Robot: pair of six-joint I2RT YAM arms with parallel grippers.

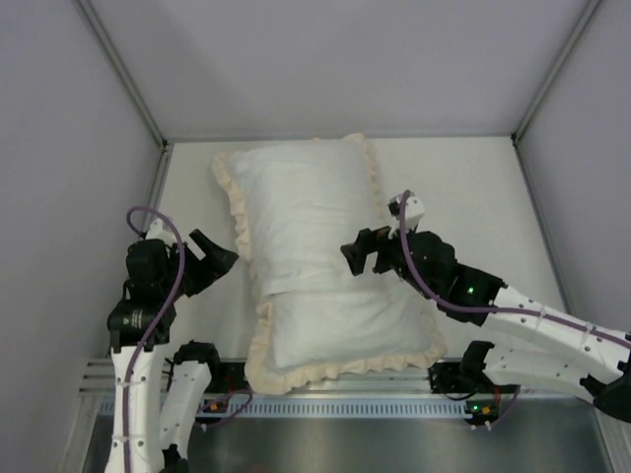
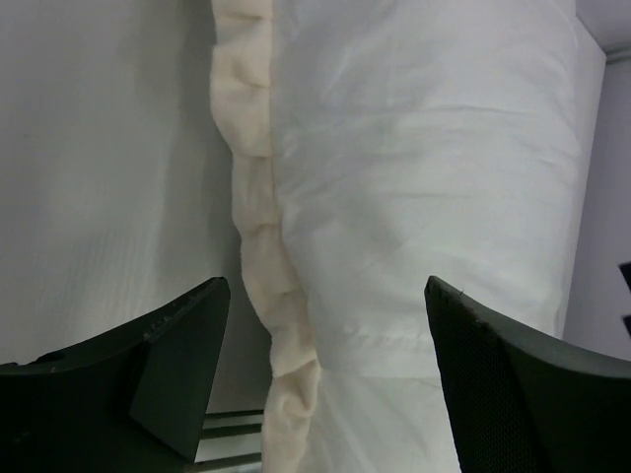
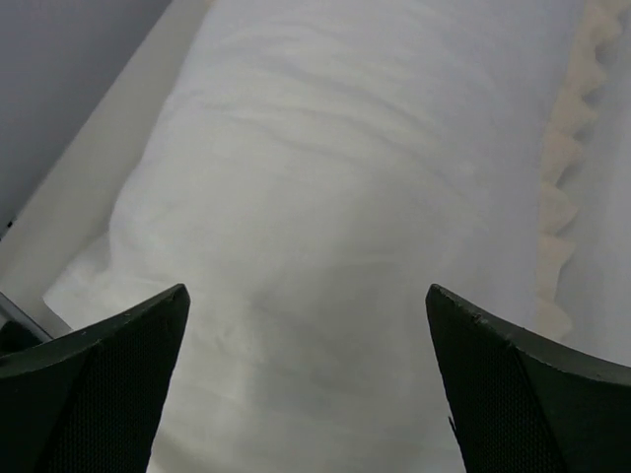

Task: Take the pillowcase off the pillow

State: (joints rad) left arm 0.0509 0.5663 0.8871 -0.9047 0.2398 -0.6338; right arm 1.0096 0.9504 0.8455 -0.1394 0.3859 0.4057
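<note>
Pillowcase point(image 1: 306, 212) lies white face up along the middle of the table point(image 1: 473, 187), running from the far wall toward the arm bases, plump with the pillow, which fills it and shows bare nowhere that I can make out. Its cream ruffle point(image 2: 258, 227) runs all round, and a cross seam lies where the far part of the white face laps over the near part.

The right gripper point(image 1: 363, 260) hangs over the case's right side near that seam, released, its black fingers point(image 3: 513, 384) spread wide with only white fabric beneath and nothing between them. The right arm reaches in low from the near right corner, elbow bent.

The left gripper point(image 1: 219, 266) sits just beside the left ruffle, also released, jaws wide and grasping nothing. The left arm stands nearly upright from its base, wrist turned toward the case, a purple cable point(image 1: 177, 256) looping over it.
</note>
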